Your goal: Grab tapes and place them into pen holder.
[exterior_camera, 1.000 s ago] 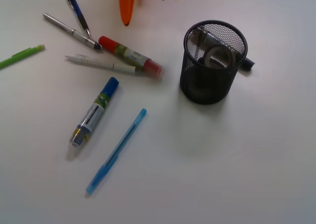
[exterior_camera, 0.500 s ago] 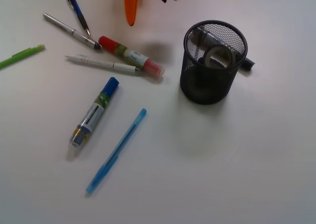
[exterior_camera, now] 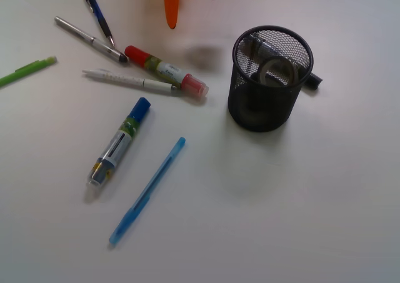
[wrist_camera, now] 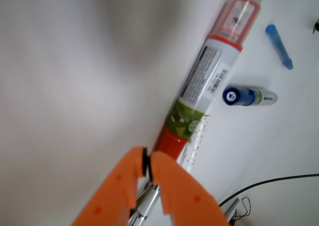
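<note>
The pen holder [exterior_camera: 272, 77] is a black wire-mesh cup standing upright right of centre in the front view. Inside it leans a tape roll [exterior_camera: 277, 72], whitish-grey with a tan inner ring; darker shapes show lower through the mesh, too dim to name. No tape lies on the table. My orange gripper [exterior_camera: 170, 13] hangs at the top edge, left of the holder and above the pens. In the wrist view the gripper [wrist_camera: 146, 161] has its jaws pressed together with nothing between them, over the red-capped marker [wrist_camera: 207, 81].
Pens and markers lie scattered on the left: a red-capped marker [exterior_camera: 165, 71], a white pen [exterior_camera: 128, 81], a silver pen [exterior_camera: 90, 39], a dark blue pen [exterior_camera: 99, 14], a green pen [exterior_camera: 26, 70], a blue-capped marker [exterior_camera: 119, 142] and a light blue pen [exterior_camera: 147, 191]. A dark stub [exterior_camera: 314, 80] pokes out behind the holder.
The gripper has drawn back toward the top edge of the front view, showing less of itself. The holder, tape and pens have not moved.
</note>
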